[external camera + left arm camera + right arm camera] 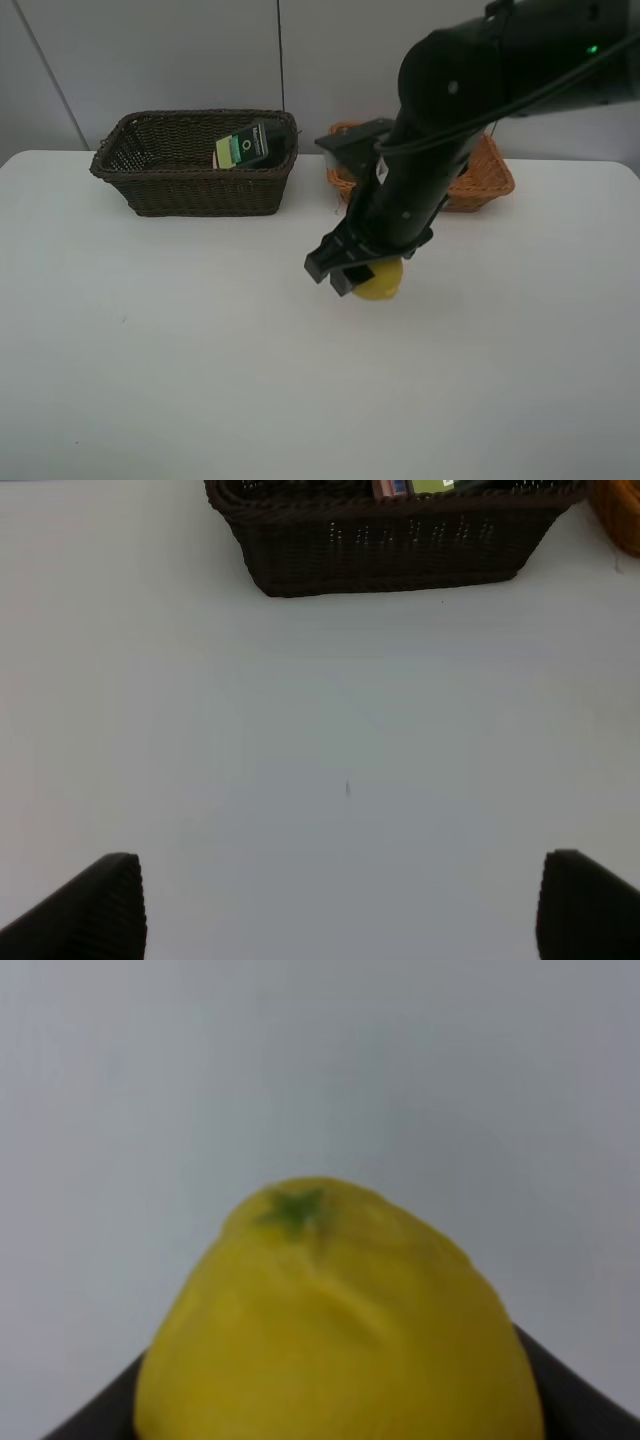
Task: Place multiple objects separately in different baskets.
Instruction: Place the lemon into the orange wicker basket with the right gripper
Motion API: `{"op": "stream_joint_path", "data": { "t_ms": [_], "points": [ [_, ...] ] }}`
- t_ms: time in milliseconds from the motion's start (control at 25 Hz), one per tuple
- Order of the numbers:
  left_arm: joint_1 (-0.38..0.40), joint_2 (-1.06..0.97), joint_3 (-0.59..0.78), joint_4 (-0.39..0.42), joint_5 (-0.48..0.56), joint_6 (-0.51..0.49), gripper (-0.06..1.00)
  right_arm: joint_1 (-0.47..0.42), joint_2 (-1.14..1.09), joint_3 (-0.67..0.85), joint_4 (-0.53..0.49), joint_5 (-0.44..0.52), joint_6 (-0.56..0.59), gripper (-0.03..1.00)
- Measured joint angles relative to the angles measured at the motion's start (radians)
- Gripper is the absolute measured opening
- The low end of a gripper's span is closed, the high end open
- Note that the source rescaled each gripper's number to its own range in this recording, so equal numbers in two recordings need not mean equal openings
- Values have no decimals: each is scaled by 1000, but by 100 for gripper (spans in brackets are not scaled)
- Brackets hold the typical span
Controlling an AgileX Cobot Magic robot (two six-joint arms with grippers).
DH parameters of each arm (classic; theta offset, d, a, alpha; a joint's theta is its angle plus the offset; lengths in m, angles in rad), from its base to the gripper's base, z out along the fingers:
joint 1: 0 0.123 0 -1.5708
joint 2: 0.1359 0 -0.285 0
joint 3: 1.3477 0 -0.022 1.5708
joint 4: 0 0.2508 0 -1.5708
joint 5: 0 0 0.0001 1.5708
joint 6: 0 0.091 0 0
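The white table (150,380) lies bare on every side of the right tool (352,274), so there is open room to lift and swing; its far edge runs behind both baskets. Beyond this tool and off toward the left arm's side sits the dark brown-black basket (190,190), already holding a dark rectangular slab (250,145) with a green label. Just behind the tool, largely hidden by the arm, is the orange-tan basket (490,180) — its contents cannot be seen. The right tool is closed around the yellow lemon (383,283), which fills the right wrist view; it is off the table. The left tool (340,910) hangs wide apart, holding nothing. Judging from this, the lemon's delivery remains — the short carry into the tan basket must clear its near rim.
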Motion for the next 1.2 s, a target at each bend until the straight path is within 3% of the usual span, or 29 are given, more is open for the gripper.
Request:
{"op": "stream_joint_path", "data": {
  "t_ms": [200, 440, 640, 800, 880, 920, 1000, 1200],
  "points": [
    [0, 0, 0, 0, 0, 0, 100, -232, 1, -197, -120, -16, 0, 38],
    [0, 0, 0, 0, 0, 0, 100, -488, 158, -282, -124, -255, 0, 38],
    [0, 0, 0, 0, 0, 0, 100, -578, 290, -282, -124, -421, 0, 38],
    [0, 0, 0, 0, 0, 0, 100, -586, 340, -282, -121, -517, 0, 38],
    [0, 0, 0, 0, 0, 0, 100, -586, 348, -282, -109, -543, 0, 51],
    [0, 0, 0, 0, 0, 0, 100, -586, 351, -282, -103, -553, 0, 69],
    [0, 0, 0, 0, 0, 0, 100, -586, 351, -282, -97, -561, 0, 88],
    [0, 0, 0, 0, 0, 0, 100, -586, 321, -282, -43, -510, 0, 98]
  ]
}}
